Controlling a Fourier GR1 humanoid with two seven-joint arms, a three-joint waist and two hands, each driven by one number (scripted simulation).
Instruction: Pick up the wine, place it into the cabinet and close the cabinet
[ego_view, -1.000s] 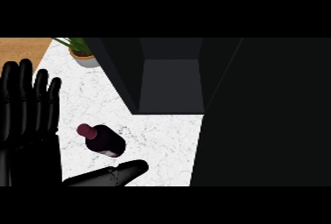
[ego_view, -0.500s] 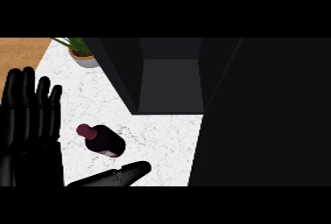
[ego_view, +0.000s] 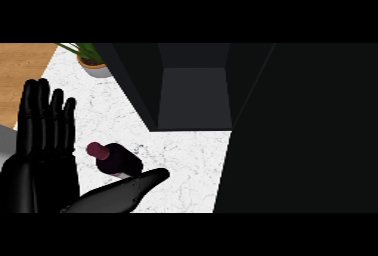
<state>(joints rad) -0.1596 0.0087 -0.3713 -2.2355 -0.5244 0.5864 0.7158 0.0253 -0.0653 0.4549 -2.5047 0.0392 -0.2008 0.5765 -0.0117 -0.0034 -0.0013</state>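
1. The wine (ego_view: 114, 160) is found on the white tabletop (ego_view: 184, 150), lower left of the frame, just below the open cabinet (ego_view: 193, 95).
2. The left hand (ego_view: 40, 165) is held flat and unclenched, nothing grasped, with its thumb spread out right beside the wine.

The dark-red glass wine bottle (ego_view: 114, 161) is on the white marbled counter (ego_view: 184, 150), before and left of the open dark box cabinet (ego_view: 193, 97). A small potted green plant (ego_view: 90, 62) sits behind, at the cabinet's left. The black left hand (ego_view: 40, 150) lies just left of the bottle
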